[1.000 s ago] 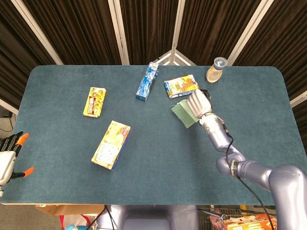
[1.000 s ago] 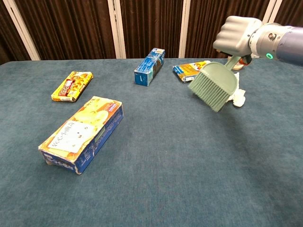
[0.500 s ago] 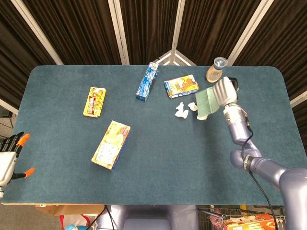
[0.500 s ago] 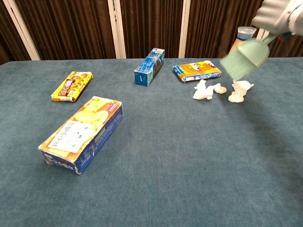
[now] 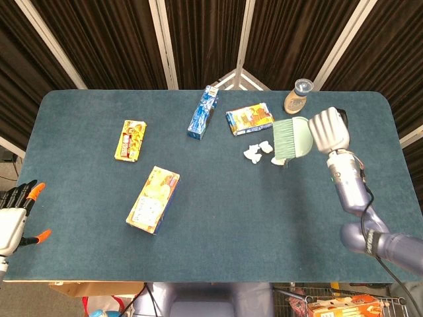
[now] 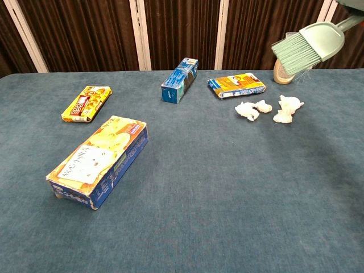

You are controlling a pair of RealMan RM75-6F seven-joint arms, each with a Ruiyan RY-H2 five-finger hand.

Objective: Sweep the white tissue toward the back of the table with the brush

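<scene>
White tissue (image 5: 259, 151) in crumpled scraps on the table (image 5: 79, 198), strung in a short row running roughly left-right, just left of and slightly nearer the robot than the right hand (image 5: 328, 128). Bristle end of the green brush (image 5: 291, 139) above the rightmost scrap, clear of the cloth in the chest view, handle pointing back to the right into the fist. Right hand closed tight around that handle; far nearer the tissue than the left hand (image 5: 13, 214), which hangs off the near left corner with fingers spread and nothing in them.

Directly behind the scraps: a flat blue-and-orange packet (image 5: 250, 119). Probably the obstacle to a straight push rearward. Further right along the back edge, just behind the brush: a small capped jar (image 5: 298, 96). Well to the left: an upright-lying blue carton (image 5: 203, 111), a yellow snack box (image 5: 131, 139), a larger yellow-and-blue box (image 5: 153, 199).
</scene>
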